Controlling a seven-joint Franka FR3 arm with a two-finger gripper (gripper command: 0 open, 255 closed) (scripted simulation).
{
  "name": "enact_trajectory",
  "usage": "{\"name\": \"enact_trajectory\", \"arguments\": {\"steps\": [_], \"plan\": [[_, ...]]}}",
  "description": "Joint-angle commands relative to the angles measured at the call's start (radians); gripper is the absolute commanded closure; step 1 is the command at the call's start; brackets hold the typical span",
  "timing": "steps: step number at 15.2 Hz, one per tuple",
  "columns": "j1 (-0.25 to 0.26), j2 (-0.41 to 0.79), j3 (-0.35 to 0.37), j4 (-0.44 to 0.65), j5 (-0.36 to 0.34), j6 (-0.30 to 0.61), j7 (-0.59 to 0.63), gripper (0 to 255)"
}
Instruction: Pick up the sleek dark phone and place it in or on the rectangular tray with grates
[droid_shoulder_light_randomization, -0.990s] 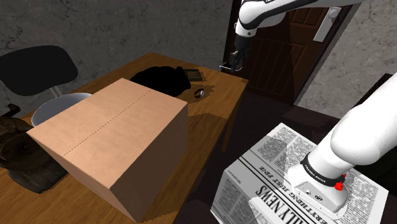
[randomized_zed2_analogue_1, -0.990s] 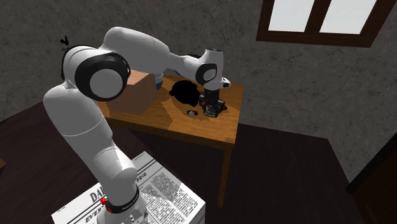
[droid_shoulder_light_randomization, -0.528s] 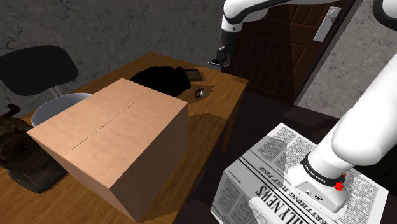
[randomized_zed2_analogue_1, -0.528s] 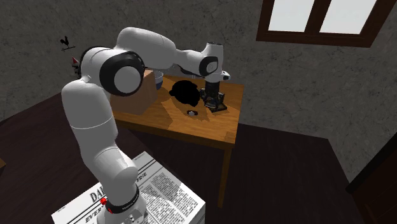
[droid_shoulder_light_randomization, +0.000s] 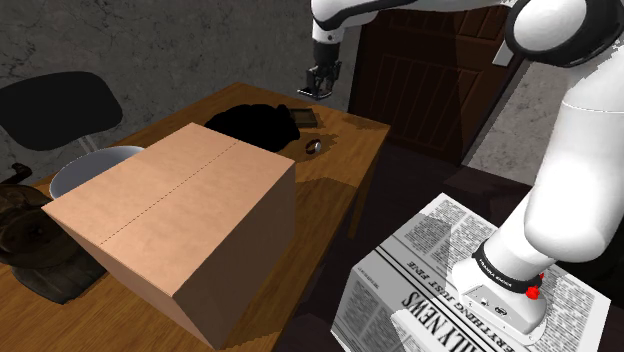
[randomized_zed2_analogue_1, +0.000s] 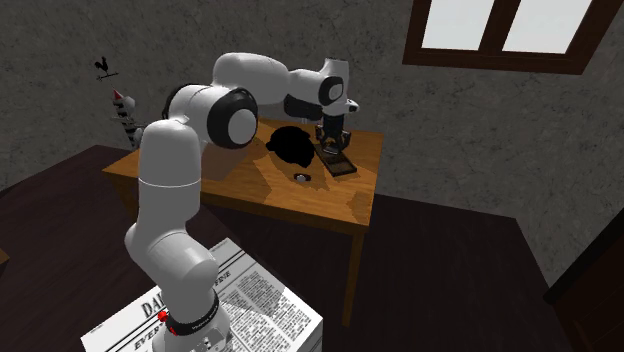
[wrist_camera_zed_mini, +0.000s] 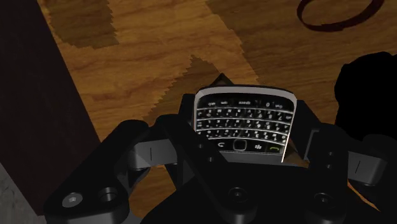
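The phone (wrist_camera_zed_mini: 245, 121) was clamped in the end effector (droid_shoulder_light_randomization: 318, 88), held above the table (droid_shoulder_light_randomization: 340, 170) at upper centre; if released early, the tray (droid_shoulder_light_randomization: 306, 118) could be missed.

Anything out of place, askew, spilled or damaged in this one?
Nothing stands out. The hand clasps the dark phone between its fingers above the wooden table, with the keypad facing the wrist camera. The cardboard box sits closed and flat on the table. Nothing looks spilled or broken.
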Motion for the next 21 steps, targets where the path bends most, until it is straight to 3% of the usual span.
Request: {"name": "enact_trajectory", "arguments": {"steps": [1, 6, 7, 13, 21], "plan": [[0.013, 0.09, 0.008, 0.126, 0.0, -0.035, 0.023, 255], [0.045, 0.347, 0.022, 0.541, -0.003, -0.192, 0.074, 255], [0.055, 0.496, 0.025, 0.798, -0.004, -0.299, 0.091, 255], [0.057, 0.455, 0.025, 0.645, -0.004, -0.187, 0.089, 255], [0.058, 0.445, 0.025, 0.519, -0.003, -0.072, 0.087, 255]]}}
